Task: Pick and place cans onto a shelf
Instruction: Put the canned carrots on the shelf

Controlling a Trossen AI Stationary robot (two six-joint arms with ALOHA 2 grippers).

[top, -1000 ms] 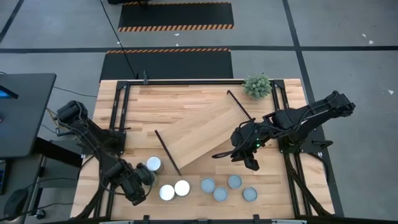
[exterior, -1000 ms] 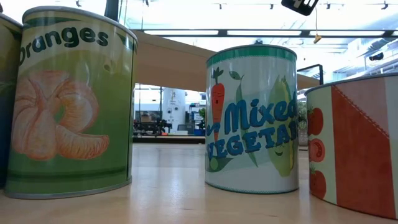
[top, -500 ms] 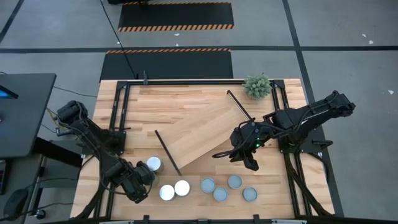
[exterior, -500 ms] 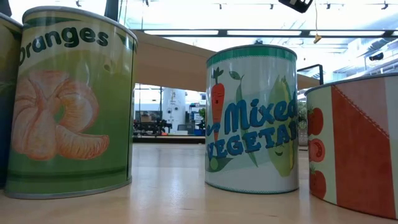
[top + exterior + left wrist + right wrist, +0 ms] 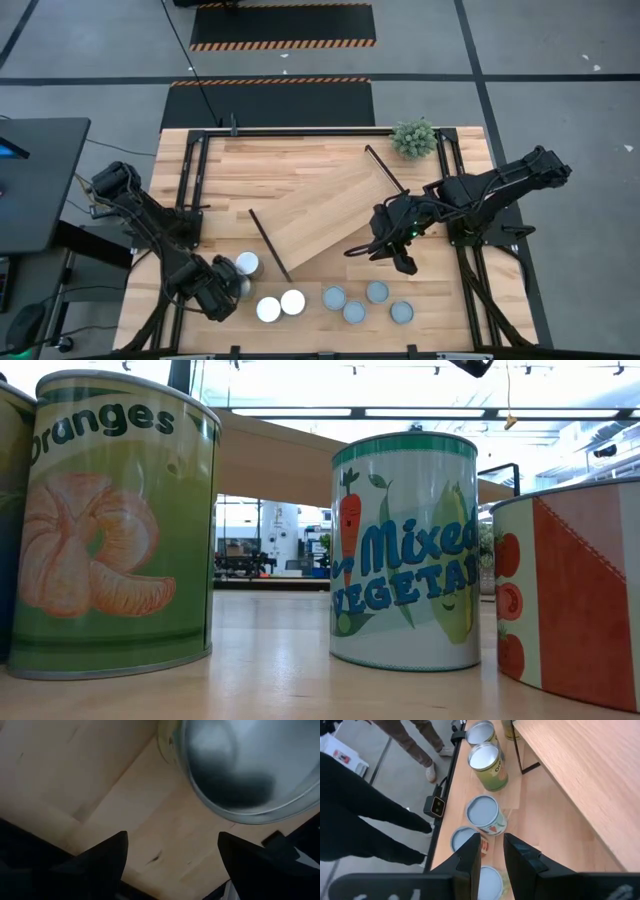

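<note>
Dark fingers of the left pincer (image 5: pixel 172 862) stand spread wide in its wrist view, with bare wood between them and a silvery can top (image 5: pixel 245 767) close ahead, untouched as far as we can see. From above, that left pincer (image 5: pixel 228 291) sits at the desk's (image 5: pixel 300 165) near left corner, just beside the can at the left (image 5: pixel 246 263). The right pincer (image 5: pixel 491 855) has its fingers drawn nearly together, a narrow gap between them, holding nothing; in the high view it (image 5: pixel 375 247) hovers near the lower right edge of the shelf (image 5: pixel 325 212), which lies diagonally across the desk with a thin black bar at each end. We count eight cans from above: four at the left, namely the one beside the left pincer, another partly under it and a touching pair (image 5: pixel 280 305), and four blue-grey tops (image 5: pixel 366 302) clustered to the right of them. The low view shows three can labels up close, oranges (image 5: pixel 110 525), mixed vegetables (image 5: pixel 405 550) and a tomato one (image 5: pixel 570 595) cut off at the edge, plus a sliver of another can at the far left. A small green plant (image 5: pixel 414 137) stands at the far right corner. Legs and shoes of a person (image 5: pixel 420 742) show beside the desk in the right wrist view; a large dark shape there we cannot make out.
</note>
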